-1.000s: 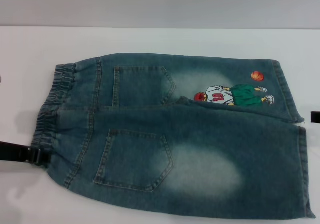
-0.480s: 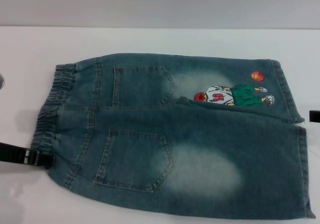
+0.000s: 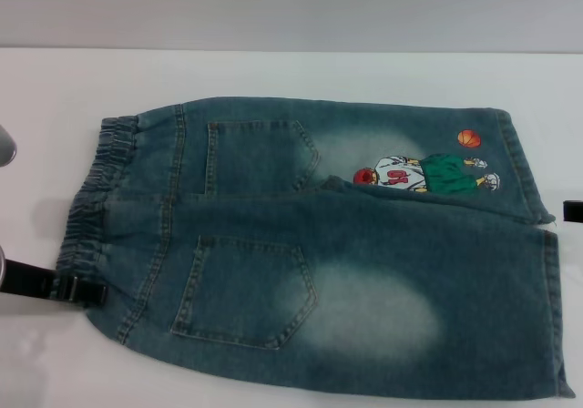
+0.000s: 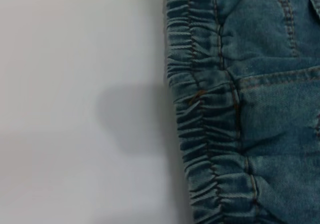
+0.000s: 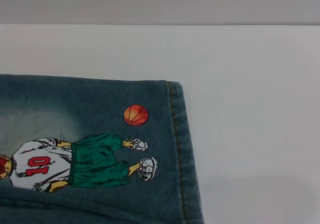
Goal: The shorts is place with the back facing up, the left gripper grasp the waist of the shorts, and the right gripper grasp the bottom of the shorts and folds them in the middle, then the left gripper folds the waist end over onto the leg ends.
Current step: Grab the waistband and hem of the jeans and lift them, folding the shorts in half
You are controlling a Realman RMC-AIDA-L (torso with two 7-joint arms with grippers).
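The shorts (image 3: 319, 244) lie flat on the white table (image 3: 291, 76), back side up, two patch pockets showing. They stretch crosswise: the waist of the shorts (image 3: 91, 203) is at the left end, the leg ends (image 3: 537, 244) at the right end. The far leg carries a cartoon basketball-player print (image 3: 424, 173) near its hem, with a small orange ball (image 3: 468, 138) just beyond it. The near leg overlaps the far leg slightly along the middle seam.

The left gripper (image 3: 77, 290) is at the near-left corner of the waistband. Its black fingers come in from the left edge of the head view, and the tip touches or overlaps the gathered elastic edge. The pincer is not closed on the cloth, but whether it is wide or narrow cannot be told. The left wrist view shows the ruffled waistband (image 4: 210, 114) running alongside bare table, with a soft shadow on the table beside it; no fingers appear there.

The right gripper (image 3: 573, 211) shows only as a small black piece at the right edge of the head view, just beside the hem of the far leg, level with the gap between the two legs. Its pincer state cannot be told either. The right wrist view looks at the far-right corner of the shorts: stitched hem (image 5: 182, 149), orange ball (image 5: 135, 114) and the printed player (image 5: 75, 161), all lying flat on the table.
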